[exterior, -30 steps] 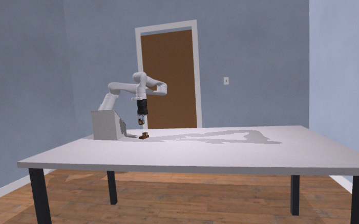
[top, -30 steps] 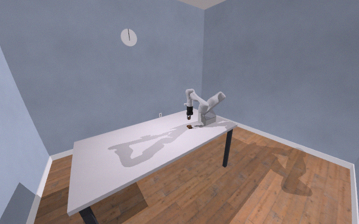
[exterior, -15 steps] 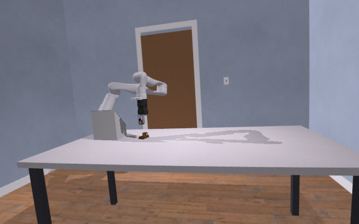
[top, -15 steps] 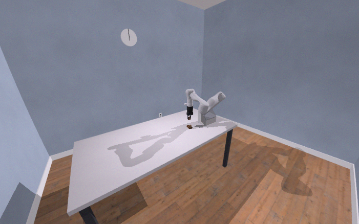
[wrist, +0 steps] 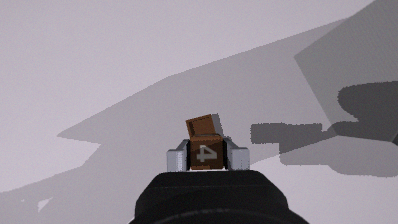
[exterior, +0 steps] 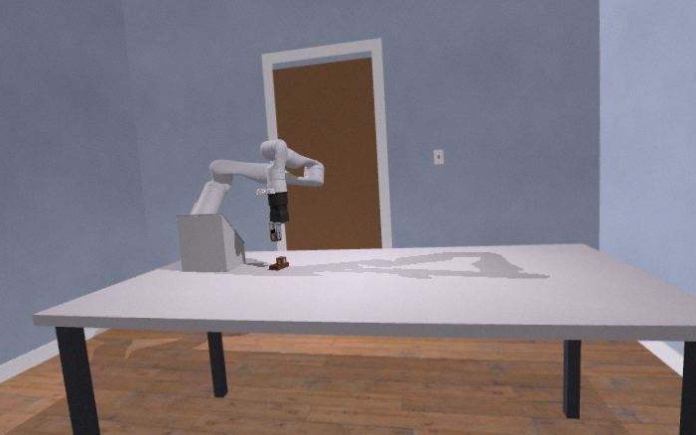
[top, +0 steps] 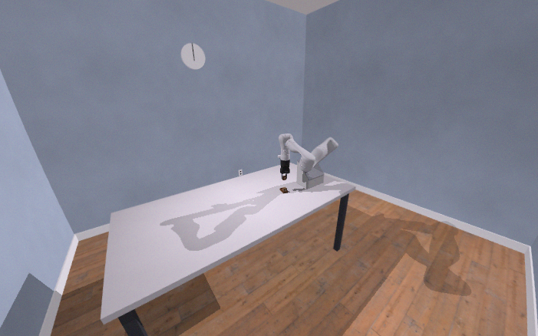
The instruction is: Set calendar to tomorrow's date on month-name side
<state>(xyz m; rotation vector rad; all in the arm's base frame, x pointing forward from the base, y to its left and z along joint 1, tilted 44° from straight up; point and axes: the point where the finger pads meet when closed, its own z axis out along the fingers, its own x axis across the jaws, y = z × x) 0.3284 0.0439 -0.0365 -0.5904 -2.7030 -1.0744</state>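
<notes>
The fingers [top: 284,176] [exterior: 275,231] are holding 1 brown cube [top: 284,177] [exterior: 274,236] [wrist: 207,152] above the tray [top: 281,189] [exterior: 273,267] [wrist: 192,129], pressing on 2 opposite sides, with a pale 4 lying sideways on the face turned to the wrist view. Below, the tray is resting on the worktop [top: 145,233] [exterior: 371,302], beside the arm's mounting block [top: 315,180] [exterior: 204,242], and the other cube [top: 284,189] [exterior: 281,260] is sitting in the tray. The held cube is probably behaving as a light, stiff block, neither squashing nor fragile, so a moderate squeeze should be enough. Its smooth faces may be letting it twist if the pads are meeting it off-centre; taking hold across 2 flat, parallel faces at mid-height looks best. Any turning wants doing above the tray, clear of its walls. The tray, likely light too, could be sliding or tipping if the cube is catching its rim on the way down. The month and front digits are too small to read, so tomorrow's date is staying unconfirmed.
</notes>
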